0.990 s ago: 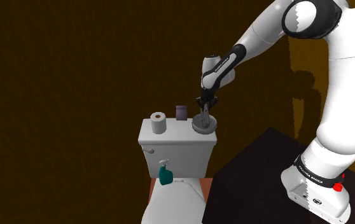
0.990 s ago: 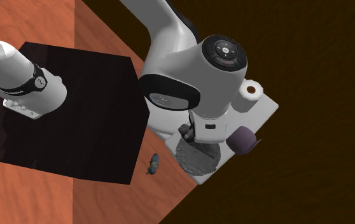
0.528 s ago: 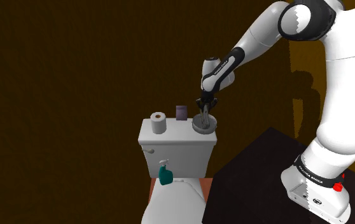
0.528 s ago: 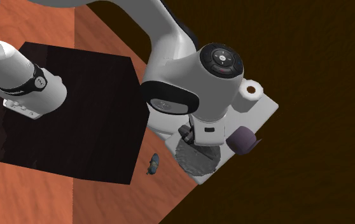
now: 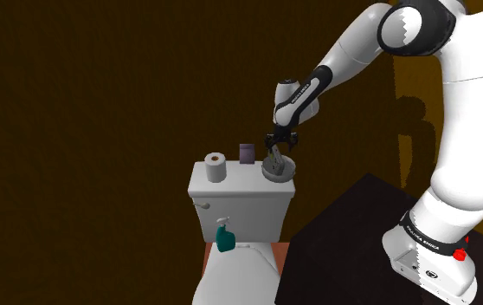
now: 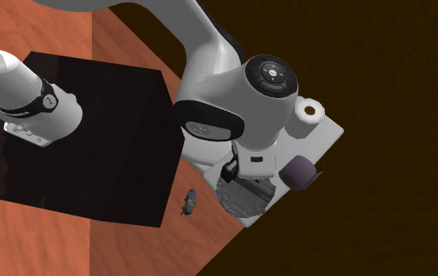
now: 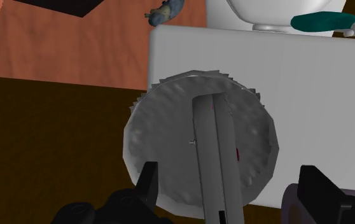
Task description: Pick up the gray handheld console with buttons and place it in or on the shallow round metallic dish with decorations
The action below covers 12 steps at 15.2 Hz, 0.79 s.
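On the white tank lid (image 7: 310, 83), centre of the shoulder view, the gray console (image 7: 215, 146) rests inside the round dish (image 7: 146, 127). The gripper (image 7: 230, 184) hangs above it, fingers spread, touching nothing.

The dish (image 7: 163, 140) is showing a dull grey metallic finish, pebbled and bumpy towards its rim. The console (image 7: 215, 146) is presenting smooth, matt grey faces. The tank lid (image 7: 310, 76) is appearing plain, smooth, matt white, and the floor (image 7: 74, 44) is showing a reddish, wood-like grain.
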Available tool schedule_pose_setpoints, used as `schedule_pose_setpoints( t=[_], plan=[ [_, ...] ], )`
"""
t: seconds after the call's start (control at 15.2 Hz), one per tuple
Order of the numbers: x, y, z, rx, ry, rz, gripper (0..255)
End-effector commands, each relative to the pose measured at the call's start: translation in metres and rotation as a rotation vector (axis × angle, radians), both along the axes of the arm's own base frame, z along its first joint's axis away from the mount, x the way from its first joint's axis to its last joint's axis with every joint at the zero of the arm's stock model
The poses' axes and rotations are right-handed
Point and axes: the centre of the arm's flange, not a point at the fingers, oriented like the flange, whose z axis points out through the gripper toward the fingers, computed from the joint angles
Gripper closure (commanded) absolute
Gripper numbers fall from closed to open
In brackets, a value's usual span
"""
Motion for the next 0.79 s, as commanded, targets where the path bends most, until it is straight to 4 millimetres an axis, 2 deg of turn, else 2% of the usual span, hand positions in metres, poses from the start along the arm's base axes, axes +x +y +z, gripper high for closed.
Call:
schedule_pose_setpoints(
  t=[0.0, 0.26, 0.73],
  plan=[
    [0.001, 0.0, 0.001, 0.0, 0.001, 0.0, 0],
    [0.001, 0.001, 0.051, 0.0, 0.001, 0.0, 0],
    [0.001, 0.001, 0.051, 0.0, 0.001, 0.0, 0]
  ],
)
